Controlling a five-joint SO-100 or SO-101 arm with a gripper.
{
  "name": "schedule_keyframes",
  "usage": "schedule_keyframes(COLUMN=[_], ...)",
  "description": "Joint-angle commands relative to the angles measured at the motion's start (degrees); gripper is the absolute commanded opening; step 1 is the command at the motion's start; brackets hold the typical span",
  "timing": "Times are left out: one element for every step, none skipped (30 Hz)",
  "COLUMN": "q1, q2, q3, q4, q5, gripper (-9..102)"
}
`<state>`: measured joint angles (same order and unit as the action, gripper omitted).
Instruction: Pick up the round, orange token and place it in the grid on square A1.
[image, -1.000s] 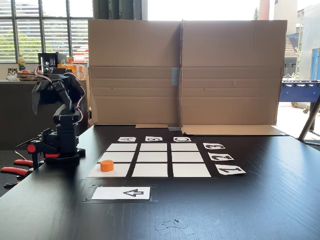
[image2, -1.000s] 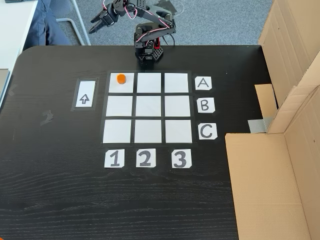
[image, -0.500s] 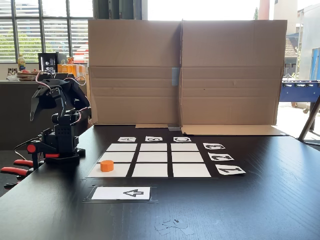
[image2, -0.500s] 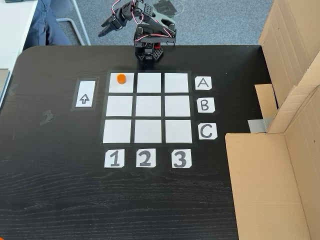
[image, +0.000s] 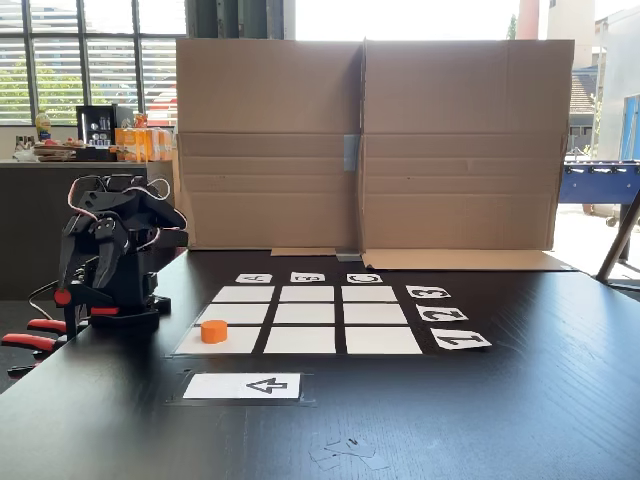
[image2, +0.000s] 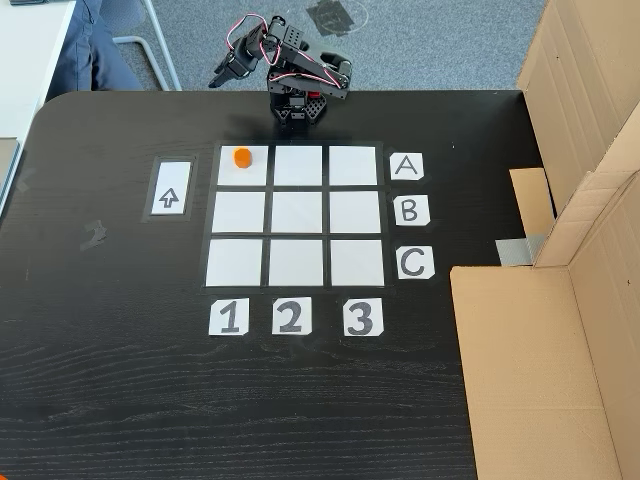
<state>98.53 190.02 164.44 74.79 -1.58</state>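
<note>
The small bright orange cylindrical token (image2: 241, 157) already sits on white corner square A1 (image2: 243, 172), so the black two-finger gripper (image2: 219, 78), apparently empty though its jaws' spacing is unclear, should fold away without brushing it.

**Letters, numbers and an arrow on the black table**

In a fixed view that looks down from above, small white paper cards sit around the grid of nine white squares (image2: 296, 214). On the right side of the grid are three cards: the A card (image2: 407, 166) is farthest, the B card (image2: 411, 210) is in the middle, and the C card (image2: 415, 263) is nearest. Along the near side are the 1 card (image2: 228, 317) on the left, the 2 card (image2: 290, 316) in the middle and the 3 card (image2: 361, 317) on the right. Left of the grid lies a long white card with a black arrow (image2: 171, 188) that points away.
</note>
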Motion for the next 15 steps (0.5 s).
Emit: schedule_keyframes(q1=[0.9,0.9,1.0,1.0,1.1,1.1,1.1,1.1,1.1,1.2,1.2,1.2,1.2,1.2,1.2], q2=[0.4,0.4,0.4,0.4,0.4,0.4,0.4,0.4,0.4,0.4,0.4,0.4,0.4,0.4,0.4], q3=[0.6,1.1,1.8,2.5,3.4,4.4,5.4,6.3,6.9,7.3,7.6,7.7,7.7,7.8,7.9], q4=[-1.4,-2.0,-2.7,-3.7,-4.6,-5.0,-5.2,-5.4,-5.6,-5.9,-6.2,-6.5,-6.6,-6.6,-6.9], q5=[-0.3,-0.3,-0.3,-0.3,-0.3,-0.3,-0.3,-0.3,-0.4,-0.4,-0.4,-0.4,-0.4,-0.4,-0.4], gripper=[15,13,12,11,10,9,8,7,7,6,4,3,2,0,-1])
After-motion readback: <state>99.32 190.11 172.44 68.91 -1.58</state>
